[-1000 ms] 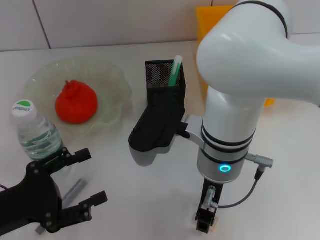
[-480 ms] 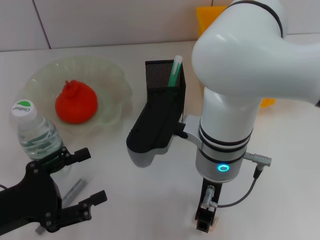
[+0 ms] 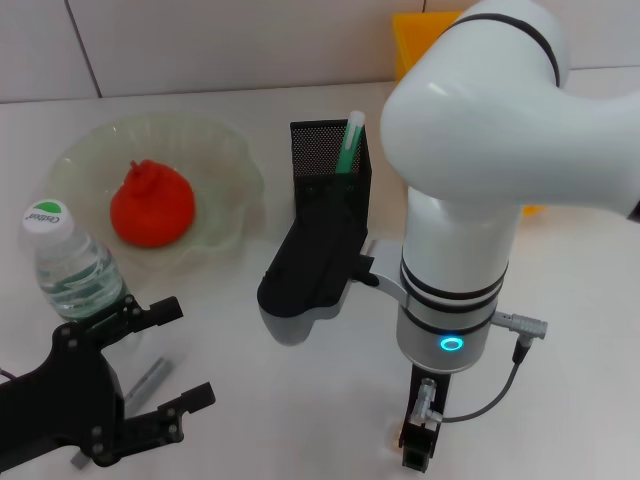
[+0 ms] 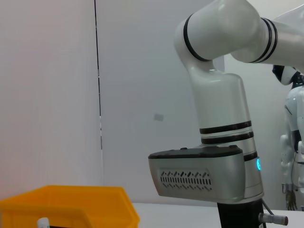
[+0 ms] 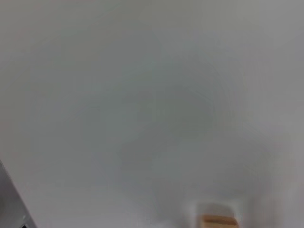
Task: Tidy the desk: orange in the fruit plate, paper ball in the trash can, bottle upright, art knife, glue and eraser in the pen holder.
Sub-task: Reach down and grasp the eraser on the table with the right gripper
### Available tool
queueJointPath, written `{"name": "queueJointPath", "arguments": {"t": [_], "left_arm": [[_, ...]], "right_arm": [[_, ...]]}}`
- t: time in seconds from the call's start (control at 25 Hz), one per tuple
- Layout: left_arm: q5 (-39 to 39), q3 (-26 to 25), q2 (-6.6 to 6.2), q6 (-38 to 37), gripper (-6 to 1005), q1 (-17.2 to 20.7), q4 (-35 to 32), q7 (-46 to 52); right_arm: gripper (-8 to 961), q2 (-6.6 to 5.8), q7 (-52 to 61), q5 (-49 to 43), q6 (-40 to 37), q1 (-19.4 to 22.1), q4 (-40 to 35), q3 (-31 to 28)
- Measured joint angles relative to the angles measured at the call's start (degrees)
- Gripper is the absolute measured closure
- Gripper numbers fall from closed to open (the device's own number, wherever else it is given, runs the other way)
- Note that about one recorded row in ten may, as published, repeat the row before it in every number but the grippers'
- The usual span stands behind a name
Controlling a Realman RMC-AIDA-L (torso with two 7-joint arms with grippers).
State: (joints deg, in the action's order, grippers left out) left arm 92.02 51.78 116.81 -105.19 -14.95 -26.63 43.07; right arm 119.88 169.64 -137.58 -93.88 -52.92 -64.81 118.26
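The orange (image 3: 150, 208) lies in the fruit plate (image 3: 230, 160) at the back left. The bottle (image 3: 68, 268) stands upright in front of the plate. The pen holder (image 3: 318, 152) holds a green-capped glue stick (image 3: 350, 140). My left gripper (image 3: 172, 355) is open at the front left, with a grey art knife (image 3: 150, 380) on the table between its fingers. My right gripper (image 3: 419, 447) points down at the table near the front. The eraser (image 5: 217, 220) lies on the table in the right wrist view. The trash can (image 3: 418, 40) is mostly hidden behind my right arm. The paper ball is out of view.
My right arm's forearm and black-and-grey wrist housing (image 3: 305, 270) stand just in front of the pen holder. The left wrist view shows the trash can (image 4: 71, 205) and my right arm (image 4: 218, 104) before a white wall.
My right arm has shifted slightly toward the table's front. The left arm and the objects have not moved.
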Motion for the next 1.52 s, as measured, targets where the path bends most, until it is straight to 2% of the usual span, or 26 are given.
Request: {"name": "queueJointPath", "arguments": {"t": [0.28,1.16,1.36,1.52], "left_arm": [[0.0,0.0,0.00,-0.3,191,0.1,0.0,0.0],[0.0,-0.2,0.08,-0.3,191,-0.2,0.0,-0.1],[0.0,-0.2,0.01,-0.3,191,-0.2,0.0,-0.1],[0.0,-0.2,0.00,-0.3,191,-0.2,0.0,-0.1]], "right_arm": [[432,0.00,0.1,-2.3,-0.2,0.0,0.2,-0.5],[459,0.00,0.1,-1.9,-0.1,-0.3,-0.6,-0.5],[621,0.00,0.1,-1.8,-0.1,-0.5,-0.2,-0.2],[644,0.00,0.0,-1.3,0.0,-0.5,-0.1,-0.1]]}}
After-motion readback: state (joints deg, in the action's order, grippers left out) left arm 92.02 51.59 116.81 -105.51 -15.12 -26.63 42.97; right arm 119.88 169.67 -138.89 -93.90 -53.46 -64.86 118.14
